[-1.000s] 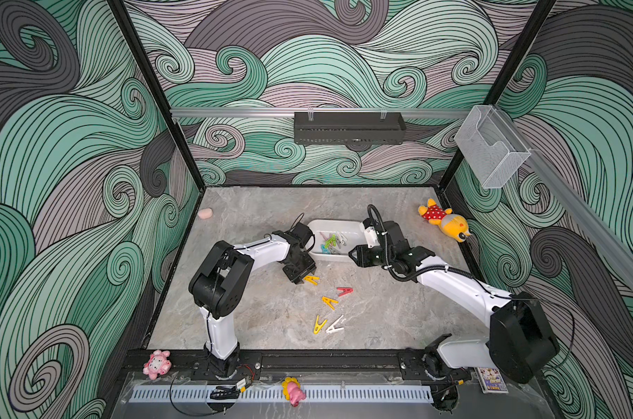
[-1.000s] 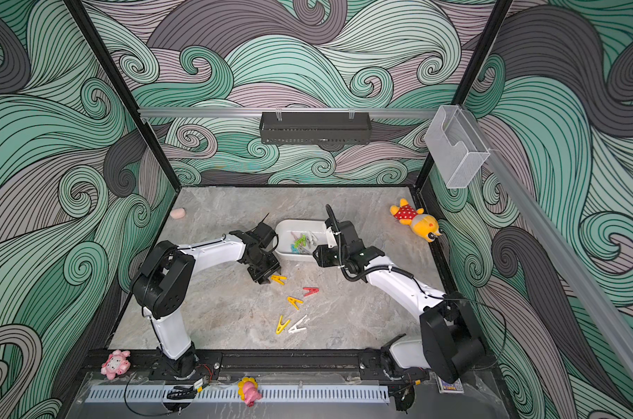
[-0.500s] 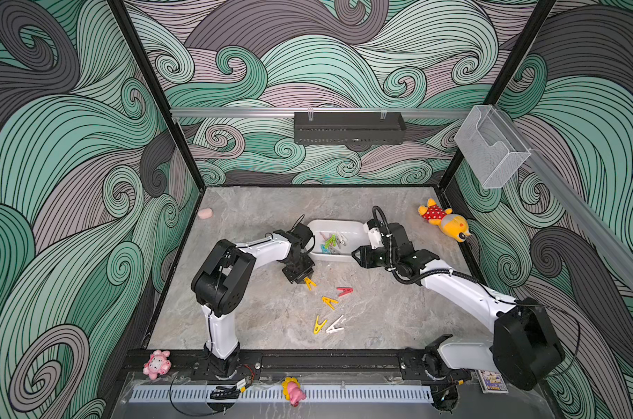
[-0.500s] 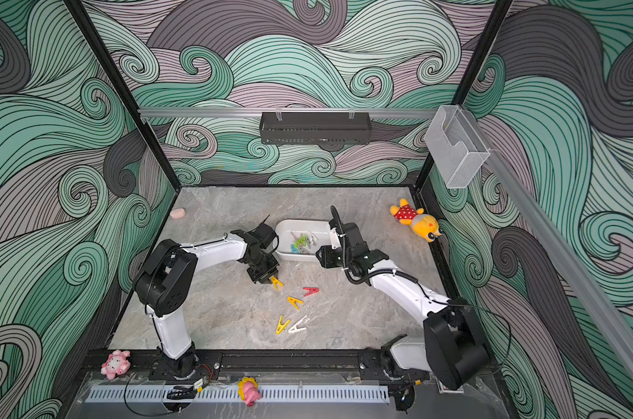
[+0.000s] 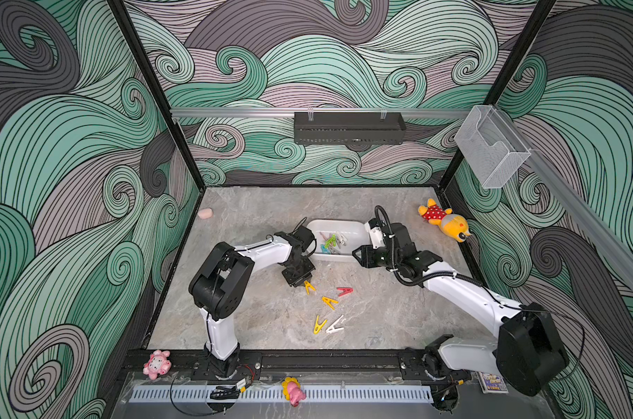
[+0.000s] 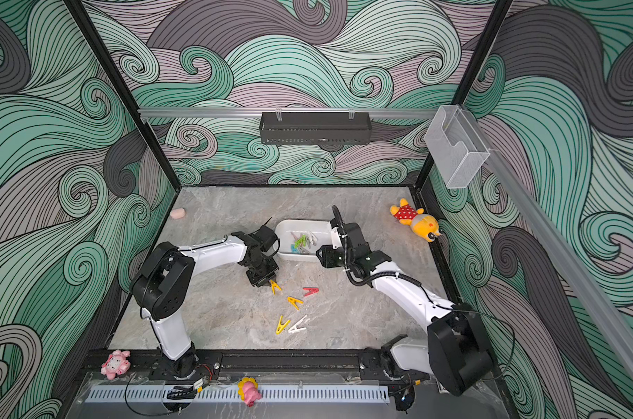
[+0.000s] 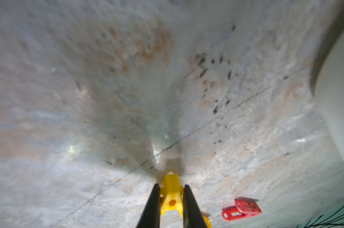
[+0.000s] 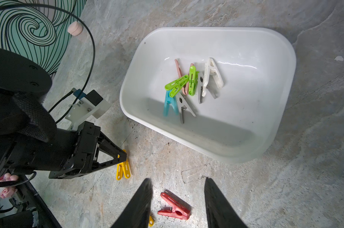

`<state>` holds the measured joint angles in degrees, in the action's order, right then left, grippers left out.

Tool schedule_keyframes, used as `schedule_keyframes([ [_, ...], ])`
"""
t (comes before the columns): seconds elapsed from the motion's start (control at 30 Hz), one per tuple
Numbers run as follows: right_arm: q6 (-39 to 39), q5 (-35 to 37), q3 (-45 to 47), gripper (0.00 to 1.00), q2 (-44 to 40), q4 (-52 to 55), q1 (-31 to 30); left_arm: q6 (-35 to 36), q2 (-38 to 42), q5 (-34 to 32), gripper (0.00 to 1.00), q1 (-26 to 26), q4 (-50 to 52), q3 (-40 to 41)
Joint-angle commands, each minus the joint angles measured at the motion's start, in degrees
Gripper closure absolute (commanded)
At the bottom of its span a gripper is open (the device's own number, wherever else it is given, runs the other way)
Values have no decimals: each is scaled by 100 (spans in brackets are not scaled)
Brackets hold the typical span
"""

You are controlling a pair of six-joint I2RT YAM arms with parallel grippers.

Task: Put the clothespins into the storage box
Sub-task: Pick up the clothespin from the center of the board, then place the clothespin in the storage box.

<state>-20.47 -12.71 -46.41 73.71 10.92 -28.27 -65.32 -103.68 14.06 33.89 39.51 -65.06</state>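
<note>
Left gripper (image 7: 171,185) pinches yellow pin (image 7: 172,199) near box (image 8: 275,98); right gripper (image 8: 177,179) spread, red pin (image 8: 174,207) close, untouched.

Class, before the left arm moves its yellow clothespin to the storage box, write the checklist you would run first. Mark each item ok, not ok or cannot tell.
1. Jaws of the left gripper shut on the yellow clothespin: ok.
2. That clothespin lifted off the table: cannot tell.
3. The storage box upright, with room inside: ok.
4. The right gripper open and empty: ok.
5. Route to the box clear of the right gripper: cannot tell; it hangs near the box's front wall.
</note>
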Motion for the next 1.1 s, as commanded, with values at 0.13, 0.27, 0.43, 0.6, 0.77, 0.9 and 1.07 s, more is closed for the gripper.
schedule_keyframes([
  [0.13,-250,-76,63,54,-247,179,34,559,1018,-466,83,-13,454,-108],
  [0.27,-146,27,-72,54,-346,597,34,954,1265,-381,83,-121,481,-274],
  [0.43,-132,11,-226,55,-502,1112,33,1397,1340,-285,84,-284,373,-775],
  [0.6,-233,-2,-122,55,-674,1274,34,1803,1017,-223,84,-315,-302,-1291],
  [0.77,-331,86,-61,55,-893,1538,29,2070,-41,35,83,-363,-524,-2353],
  [0.9,-439,117,107,55,-1105,1398,29,2142,-1007,209,83,-425,-495,-3364],
  [1.07,-474,35,195,54,-1201,1277,16,2065,-1858,275,84,-436,-569,-3980],
])
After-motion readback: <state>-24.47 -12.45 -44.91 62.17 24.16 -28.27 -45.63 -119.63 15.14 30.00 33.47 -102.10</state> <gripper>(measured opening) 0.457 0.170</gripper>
